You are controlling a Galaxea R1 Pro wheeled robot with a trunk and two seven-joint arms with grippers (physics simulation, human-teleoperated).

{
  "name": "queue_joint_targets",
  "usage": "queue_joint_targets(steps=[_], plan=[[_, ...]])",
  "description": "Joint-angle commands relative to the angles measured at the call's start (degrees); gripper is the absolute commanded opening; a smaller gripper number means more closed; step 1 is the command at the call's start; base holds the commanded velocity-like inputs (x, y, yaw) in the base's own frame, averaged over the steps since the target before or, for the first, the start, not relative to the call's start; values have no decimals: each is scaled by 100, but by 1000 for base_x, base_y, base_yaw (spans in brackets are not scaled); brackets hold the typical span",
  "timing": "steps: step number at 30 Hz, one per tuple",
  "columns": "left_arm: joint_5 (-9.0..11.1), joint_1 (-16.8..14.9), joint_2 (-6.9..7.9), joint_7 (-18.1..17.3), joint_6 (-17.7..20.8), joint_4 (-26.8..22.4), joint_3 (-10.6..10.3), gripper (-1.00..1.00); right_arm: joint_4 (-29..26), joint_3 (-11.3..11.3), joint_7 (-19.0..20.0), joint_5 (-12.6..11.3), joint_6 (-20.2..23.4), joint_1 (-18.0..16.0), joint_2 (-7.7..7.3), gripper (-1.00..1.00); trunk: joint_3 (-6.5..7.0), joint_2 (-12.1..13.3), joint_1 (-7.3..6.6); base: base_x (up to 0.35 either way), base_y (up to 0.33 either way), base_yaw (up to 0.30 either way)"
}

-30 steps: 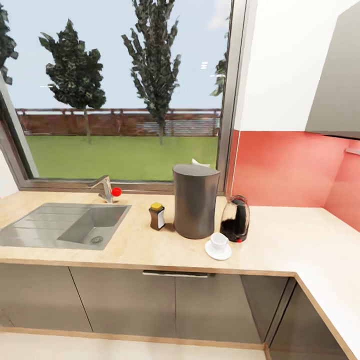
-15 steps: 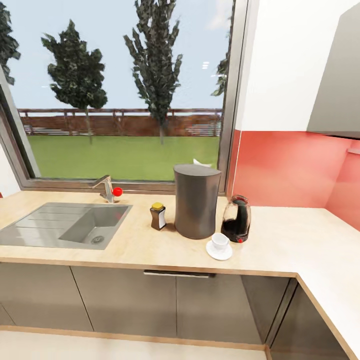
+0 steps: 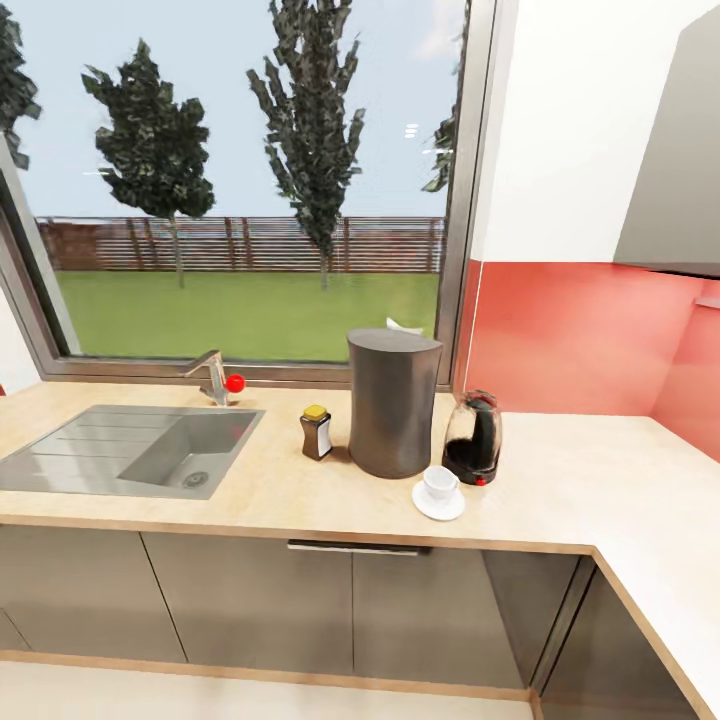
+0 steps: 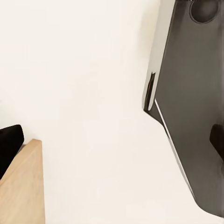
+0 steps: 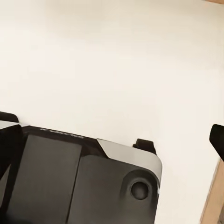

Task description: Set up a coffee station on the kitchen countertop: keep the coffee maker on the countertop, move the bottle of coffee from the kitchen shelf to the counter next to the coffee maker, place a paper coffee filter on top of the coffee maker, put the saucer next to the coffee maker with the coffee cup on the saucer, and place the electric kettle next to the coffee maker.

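Nothing moved | left fingers (image 4: pixel 9 144) spread, empty | right fingers (image 5: pixel 217 140) spread, empty

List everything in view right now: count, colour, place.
countertop: 1, light wood, L-shaped under the window
sink: 1, steel, inset at left
tap: 1, steel with red knob, behind sink
coffee maker: 1, dark grey, mid-counter
paper filter: 1, white, on top of the coffee maker
coffee jar: 1, brown with yellow lid, left of the maker
kettle: 1, glass and black, right of the maker
saucer: 1, white, in front of the kettle
cup: 1, white, on the saucer
robot base: 1, dark, on pale floor
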Motion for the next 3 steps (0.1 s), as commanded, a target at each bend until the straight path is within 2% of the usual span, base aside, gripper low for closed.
queue_joint_targets(steps=[1,3], plan=[[-3,4,-7,7,4,-8,42,100,14,43,22,-61,-28,-3,2,100,0,-2,2,0,0,0],[-2,3,-25,7,-3,-8,48,100,14,44,22,-62,-27,-3,1,100,0,-2,2,0,0,0]])
